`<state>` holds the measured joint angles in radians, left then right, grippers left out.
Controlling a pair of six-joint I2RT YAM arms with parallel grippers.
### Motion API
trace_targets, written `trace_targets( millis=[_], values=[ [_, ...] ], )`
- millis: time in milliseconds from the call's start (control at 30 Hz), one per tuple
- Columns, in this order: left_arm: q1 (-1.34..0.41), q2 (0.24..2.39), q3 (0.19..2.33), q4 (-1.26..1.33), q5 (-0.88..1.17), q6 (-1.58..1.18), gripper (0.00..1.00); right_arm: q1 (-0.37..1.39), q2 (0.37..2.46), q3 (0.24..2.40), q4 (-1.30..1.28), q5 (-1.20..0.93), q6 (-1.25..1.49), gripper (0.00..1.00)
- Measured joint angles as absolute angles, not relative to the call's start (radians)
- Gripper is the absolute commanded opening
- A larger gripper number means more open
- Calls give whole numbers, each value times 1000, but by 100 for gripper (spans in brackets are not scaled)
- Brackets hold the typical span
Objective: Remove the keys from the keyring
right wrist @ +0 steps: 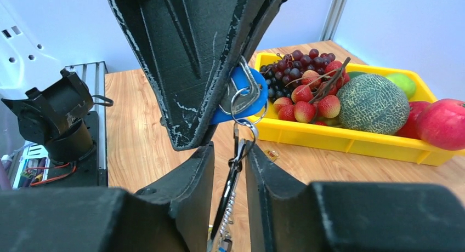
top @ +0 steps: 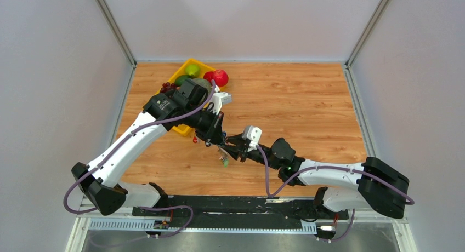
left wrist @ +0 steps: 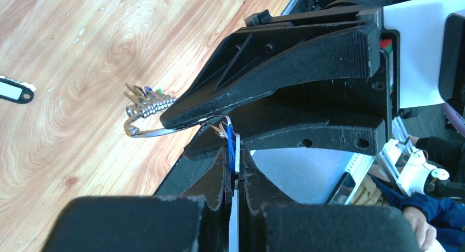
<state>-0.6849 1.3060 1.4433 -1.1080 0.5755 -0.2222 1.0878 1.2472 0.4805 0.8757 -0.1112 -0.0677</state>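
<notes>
Hovering over wood table (top: 307, 109), grey walls (top: 55, 71), left gripper (left wrist: 234, 156) clamped on blue tag (right wrist: 241, 96), right gripper (right wrist: 233, 159) closing on keyring (left wrist: 143, 132)

A robotics lab cell; plain white walls (top: 241, 22); aluminium frame posts (top: 113, 26); wood-grain table (top: 307, 104).

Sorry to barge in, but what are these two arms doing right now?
They are working keys off a keyring above the wooden table. The right gripper is closing on the keyring, most keys bunched on it. The left gripper pinches one blue tag, which looks linked to the ring by small loops. A black-rimmed tag lies loose on the table.
</notes>
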Motion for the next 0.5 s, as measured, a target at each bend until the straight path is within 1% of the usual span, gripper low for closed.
trace_targets(
  millis=[133, 167, 200, 300, 333, 433, 500],
  values=[
    [-685, 1300, 1443, -1110, 575, -223, 0, 1086, 1229, 476, 871, -95, -80, 19],
    [-685, 1300, 1443, -1110, 575, -223, 0, 1085, 1226, 476, 871, -94, -81, 18],
    [-685, 1299, 1443, -1110, 575, -223, 0, 1085, 1221, 475, 871, -89, -83, 18],
    [-685, 1298, 1443, -1110, 575, -223, 0, 1085, 1214, 473, 868, -83, -86, 28],
    [-685, 1298, 1443, -1110, 575, -223, 0, 1085, 1212, 473, 865, -81, -88, 29],
    [-685, 1298, 1443, -1110, 575, -223, 0, 1085, 1205, 472, 864, -78, -92, 27],
    [-685, 1298, 1440, -1110, 575, -223, 0, 1085, 1203, 472, 864, -75, -93, 23]
  ],
)
